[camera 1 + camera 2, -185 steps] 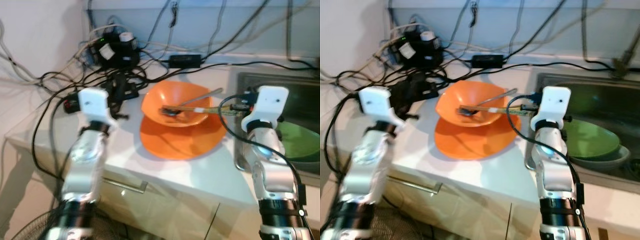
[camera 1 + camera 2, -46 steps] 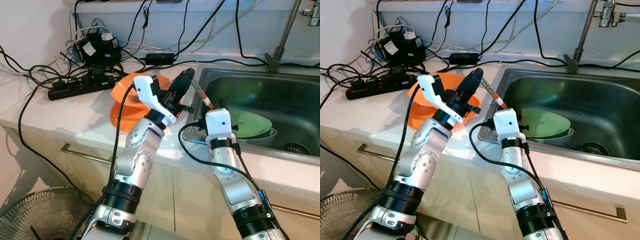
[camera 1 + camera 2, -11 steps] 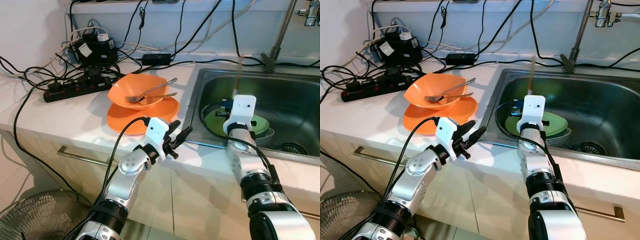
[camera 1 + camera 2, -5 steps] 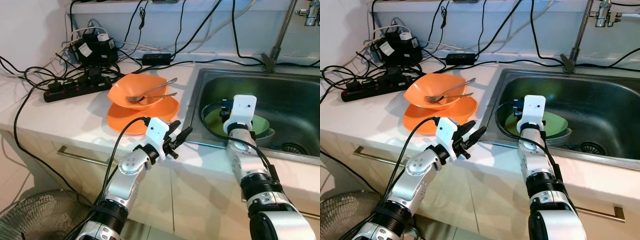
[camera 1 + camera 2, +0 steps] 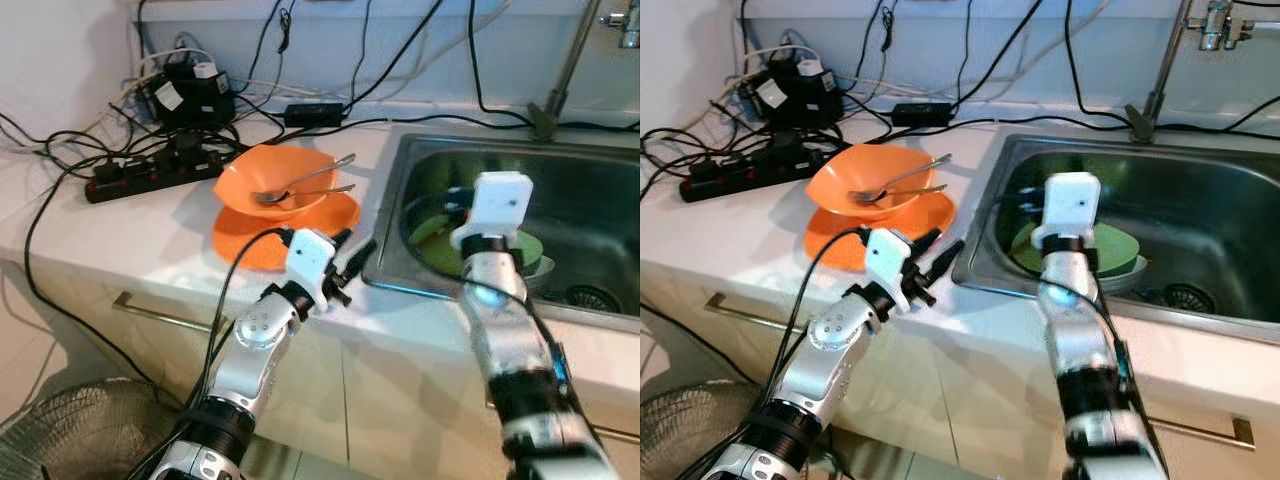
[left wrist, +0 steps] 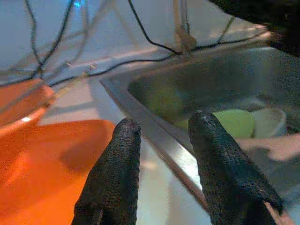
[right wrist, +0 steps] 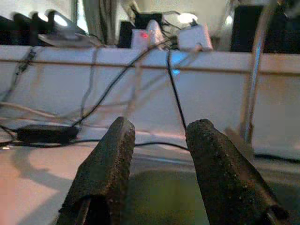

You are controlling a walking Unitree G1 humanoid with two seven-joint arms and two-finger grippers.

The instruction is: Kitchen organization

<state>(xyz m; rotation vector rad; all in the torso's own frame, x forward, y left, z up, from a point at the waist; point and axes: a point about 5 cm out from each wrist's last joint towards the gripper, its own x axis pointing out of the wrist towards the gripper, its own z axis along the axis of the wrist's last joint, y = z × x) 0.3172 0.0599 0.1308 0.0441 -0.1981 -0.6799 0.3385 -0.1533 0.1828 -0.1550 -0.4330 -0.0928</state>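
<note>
while earlier a thin stick-like utensil stood up from the right pincer (image 7: 157, 173) above the sink (image 5: 590, 210), that pincer now hangs over the basin empty, fingers parted. it seems the utensil has been dropped among the green plates (image 5: 1110, 248) there, so that transfer looks done. the left pincer (image 6: 161, 164) hovers at the counter (image 5: 130, 230) edge, narrowly parted, holding nothing. left to clear: a glossy orange bowl (image 5: 275, 178) with 2 metal utensils (image 5: 305, 185), nested on a shallow orange plate (image 5: 245, 240).
</note>
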